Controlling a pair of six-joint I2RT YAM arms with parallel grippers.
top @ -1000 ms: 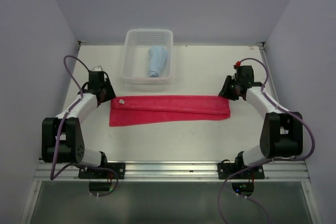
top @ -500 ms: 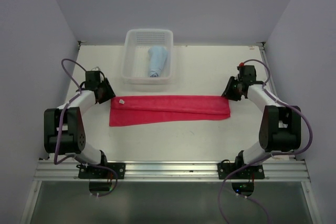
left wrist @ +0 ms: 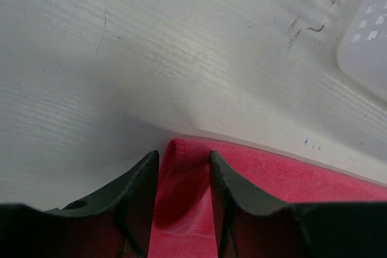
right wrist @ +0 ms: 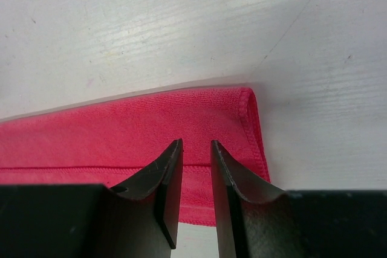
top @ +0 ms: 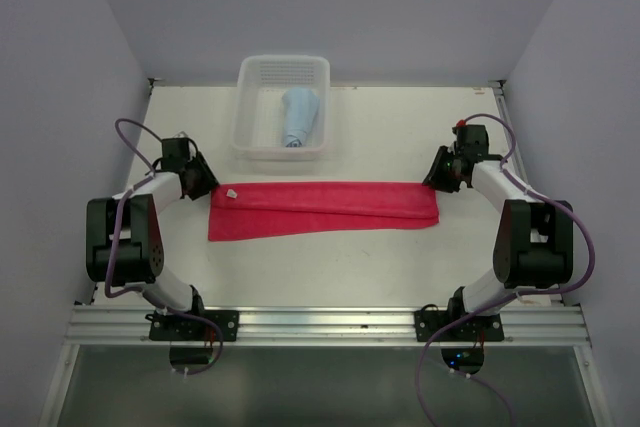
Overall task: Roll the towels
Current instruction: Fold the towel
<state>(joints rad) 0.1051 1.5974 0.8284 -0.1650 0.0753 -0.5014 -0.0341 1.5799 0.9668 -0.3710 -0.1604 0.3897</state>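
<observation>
The pink-red towel (top: 320, 209) lies flat as a long folded strip across the middle of the table. The light blue towel (top: 298, 117) lies rolled inside the white mesh basket (top: 245, 97). My left gripper (top: 207, 183) sits low at the strip's left end. In the left wrist view its jaws (left wrist: 183, 158) stand apart, straddling the raised corner of the pink-red towel (left wrist: 302, 176). My right gripper (top: 432, 179) is at the strip's right end. Its fingers (right wrist: 196, 146) are a narrow gap apart, just above the hem of the pink-red towel (right wrist: 121, 131).
The mesh basket (left wrist: 369, 46) stands at the back, just beyond the strip's left half. A small white tag (top: 231, 192) sits on the towel's left corner. Grey walls close the table on the left, right and back.
The left gripper has drawn back to the left and settled onto the towel's left corner, its jaws narrowing. The right gripper shifted slightly to the right and then held still.
</observation>
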